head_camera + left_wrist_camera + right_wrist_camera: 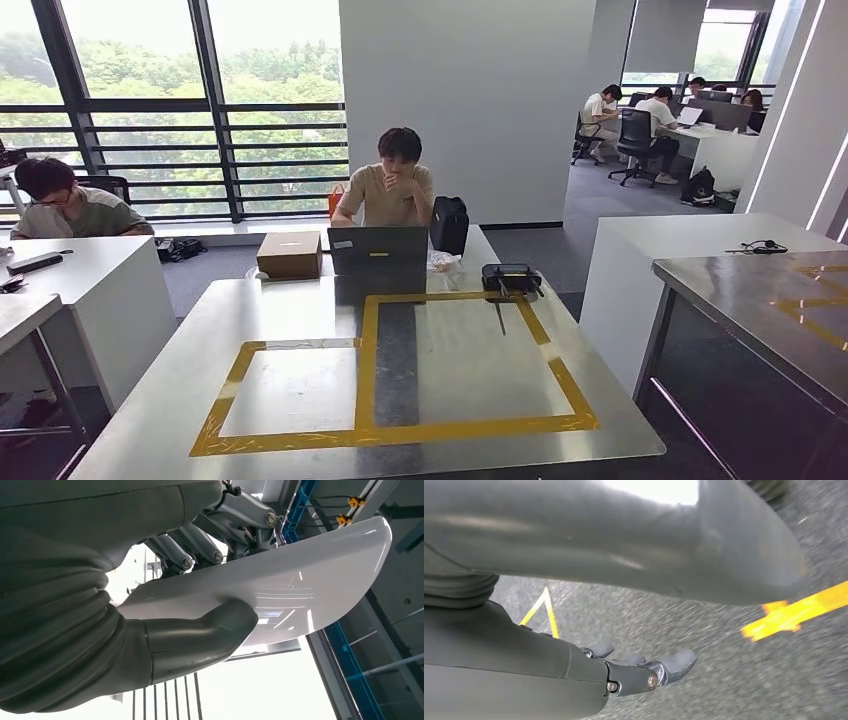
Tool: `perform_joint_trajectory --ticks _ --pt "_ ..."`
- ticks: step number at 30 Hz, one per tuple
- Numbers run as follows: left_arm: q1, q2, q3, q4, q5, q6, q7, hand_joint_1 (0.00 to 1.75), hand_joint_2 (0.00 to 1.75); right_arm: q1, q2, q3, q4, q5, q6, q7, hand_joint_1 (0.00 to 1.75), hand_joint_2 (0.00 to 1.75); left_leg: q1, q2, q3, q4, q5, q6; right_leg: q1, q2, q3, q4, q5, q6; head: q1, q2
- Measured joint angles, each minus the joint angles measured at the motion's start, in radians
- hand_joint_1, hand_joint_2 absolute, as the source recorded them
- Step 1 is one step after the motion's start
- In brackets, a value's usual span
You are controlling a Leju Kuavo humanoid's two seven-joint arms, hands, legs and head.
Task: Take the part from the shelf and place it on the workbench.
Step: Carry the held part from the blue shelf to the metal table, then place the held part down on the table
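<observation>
Part (300, 580) — glossy, pinched thinly by the left hand (200, 595), right hand (644, 672) loosely spread, empty — could slip short of the desk (300, 310).

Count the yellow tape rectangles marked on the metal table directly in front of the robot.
2. A smaller rectangle lies on the left of the table; a larger rectangle adjoins it on the right. They share one tape strip.

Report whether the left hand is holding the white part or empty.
Holding it: the left hand grips the glossy white curved plastic part, thick grey thumb pressed on one face, darker fingers on the other.
</observation>
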Motion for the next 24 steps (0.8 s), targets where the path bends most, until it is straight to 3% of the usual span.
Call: perform_joint_trajectory --ticks 1,2,3,4,5,6,7,8,9,11,12,13,16,17,18,20,21,22,23,24 --pt "-0.002 -0.004 -0.004 0.004 -0.002 0.000 0.000 1.75 1.75 0.003 0.000 -0.002 0.000 -0.002 -0.001 0.001 0.00 0.00 -0.002 -0.002 0.022 -0.002 -0.026 -0.003 0.004 0.003 -0.003 -0.040 0.084 -0.005 0.000 0.000" --pt "-0.006 -0.007 -0.008 0.007 -0.005 -0.001 0.000 1.75 1.75 0.005 0.000 -0.005 0.000 -0.004 -0.002 0.001 0.00 0.00 -0.003 -0.005 0.048 0.003 -0.043 -0.008 0.005 0.006 0.004 -0.064 0.133 -0.009 -0.001 0.000" --pt "-0.013 -0.008 -0.011 0.009 -0.009 -0.001 0.000 1.75 1.75 0.003 0.000 -0.007 0.000 -0.006 -0.003 0.001 0.00 0.00 -0.005 -0.007 0.064 0.022 -0.045 -0.014 0.006 0.008 0.020 -0.068 0.132 -0.011 -0.001 0.000" --pt "-0.022 -0.008 -0.013 0.009 -0.011 -0.001 0.000 1.75 1.75 0.000 0.000 -0.008 0.000 -0.006 -0.005 0.001 0.00 0.00 -0.005 -0.005 0.062 0.064 -0.030 -0.021 0.004 0.008 0.042 -0.066 0.124 -0.015 -0.002 0.000" --pt "-0.030 -0.008 -0.014 0.008 -0.013 -0.001 0.000 1.75 1.75 -0.005 0.001 -0.009 0.000 -0.007 -0.006 0.001 0.00 0.00 -0.004 0.000 0.038 0.129 0.000 -0.028 0.001 0.007 0.065 -0.067 0.115 -0.021 -0.002 0.000" --pt "-0.038 -0.008 -0.016 0.009 -0.014 -0.001 0.001 1.75 1.75 -0.010 0.001 -0.010 0.000 -0.007 -0.008 0.000 0.00 0.00 -0.004 0.007 -0.007 0.203 0.026 -0.034 -0.002 0.006 0.087 -0.069 0.102 -0.026 -0.002 0.000" --pt "-0.042 -0.008 -0.019 0.012 -0.015 -0.001 0.002 1.75 1.75 -0.014 0.000 -0.010 0.000 -0.007 -0.009 0.000 0.00 0.00 -0.002 0.015 -0.059 0.269 0.032 -0.041 -0.006 0.005 0.109 -0.070 0.086 -0.031 -0.003 0.000" --pt "-0.043 -0.008 -0.022 0.015 -0.015 -0.001 0.003 1.75 1.75 -0.016 0.000 -0.010 0.000 -0.008 -0.010 0.000 0.00 0.00 0.001 0.020 -0.107 0.312 0.012 -0.047 -0.009 0.005 0.132 -0.072 0.066 -0.033 -0.004 0.000" --pt "-0.043 -0.009 -0.024 0.019 -0.016 -0.001 0.004 1.75 1.75 -0.016 -0.001 -0.010 0.000 -0.008 -0.011 0.001 0.00 0.00 0.005 0.023 -0.150 0.332 -0.032 -0.052 -0.011 0.006 0.155 -0.074 0.045 -0.033 -0.004 0.000" --pt "-0.043 -0.010 -0.027 0.026 -0.015 -0.002 0.006 1.75 1.75 -0.012 -0.001 -0.011 0.000 -0.008 -0.012 0.001 0.00 0.00 0.012 0.026 -0.216 0.316 -0.130 -0.060 -0.018 0.007 0.207 -0.079 0.003 -0.029 -0.004 0.000" --pt "-0.043 -0.010 -0.028 0.029 -0.015 -0.002 0.008 1.75 1.75 -0.008 -0.001 -0.011 0.000 -0.008 -0.012 0.001 0.00 0.00 0.015 0.028 -0.239 0.283 -0.147 -0.064 -0.022 0.007 0.236 -0.083 -0.019 -0.025 -0.004 0.000" --pt "-0.043 -0.010 -0.028 0.032 -0.015 -0.002 0.010 1.75 1.75 -0.006 0.000 -0.011 0.000 -0.008 -0.012 0.001 0.00 0.00 0.018 0.030 -0.257 0.236 -0.124 -0.066 -0.026 0.008 0.265 -0.086 -0.041 -0.021 -0.004 0.000" --pt "-0.039 -0.011 -0.032 0.048 -0.014 -0.002 0.016 1.75 1.75 0.000 0.001 -0.012 0.000 -0.008 -0.011 0.001 0.00 0.00 0.020 0.050 -0.285 0.078 0.145 -0.063 -0.028 0.010 0.338 -0.093 -0.112 -0.004 -0.005 0.000" --pt "-0.038 -0.010 -0.034 0.053 -0.014 -0.002 0.018 1.75 1.75 -0.001 0.001 -0.012 0.000 -0.008 -0.010 0.001 0.00 0.00 0.020 0.054 -0.282 0.059 0.199 -0.057 -0.026 0.009 0.363 -0.097 -0.131 0.003 -0.006 0.000" --pt "-0.040 -0.009 -0.035 0.054 -0.013 -0.003 0.020 1.75 1.75 -0.004 0.000 -0.012 0.000 -0.008 -0.010 0.000 0.00 0.00 0.019 0.053 -0.273 0.062 0.199 -0.049 -0.024 0.008 0.380 -0.092 -0.135 0.010 -0.006 0.000" --pt "-0.051 -0.006 -0.037 0.054 -0.013 -0.007 0.031 1.75 1.75 -0.013 -0.001 -0.012 0.000 -0.008 -0.009 0.000 0.00 0.00 0.024 0.046 -0.244 0.067 0.168 -0.033 -0.023 0.005 0.361 -0.020 -0.093 0.021 -0.004 0.000" --pt "-0.057 -0.004 -0.037 0.056 -0.013 -0.010 0.045 1.75 1.75 -0.019 -0.001 -0.012 0.000 -0.007 -0.009 0.000 0.00 0.00 0.027 0.044 -0.227 0.062 0.157 -0.026 -0.023 0.004 0.318 0.048 -0.063 0.025 -0.003 0.000" --pt "-0.060 -0.002 -0.038 0.060 -0.013 -0.015 0.065 1.75 1.75 -0.023 -0.001 -0.012 0.000 -0.006 -0.008 0.000 0.00 0.00 0.027 0.043 -0.209 0.055 0.147 -0.021 -0.023 0.004 0.269 0.116 -0.052 0.028 -0.002 0.000" --pt "-0.062 0.000 -0.040 0.067 -0.015 -0.023 0.092 1.75 1.75 -0.025 0.000 -0.012 0.000 -0.006 -0.008 0.001 0.00 0.00 0.027 0.042 -0.190 0.047 0.136 -0.016 -0.023 0.003 0.220 0.167 -0.066 0.030 -0.001 0.000" --pt "-0.064 0.004 -0.044 0.078 -0.019 -0.035 0.125 1.75 1.75 -0.026 0.000 -0.012 0.000 -0.006 -0.008 0.001 0.00 0.00 0.026 0.039 -0.170 0.039 0.123 -0.013 -0.022 0.003 0.177 0.197 -0.107 0.032 0.000 0.000"
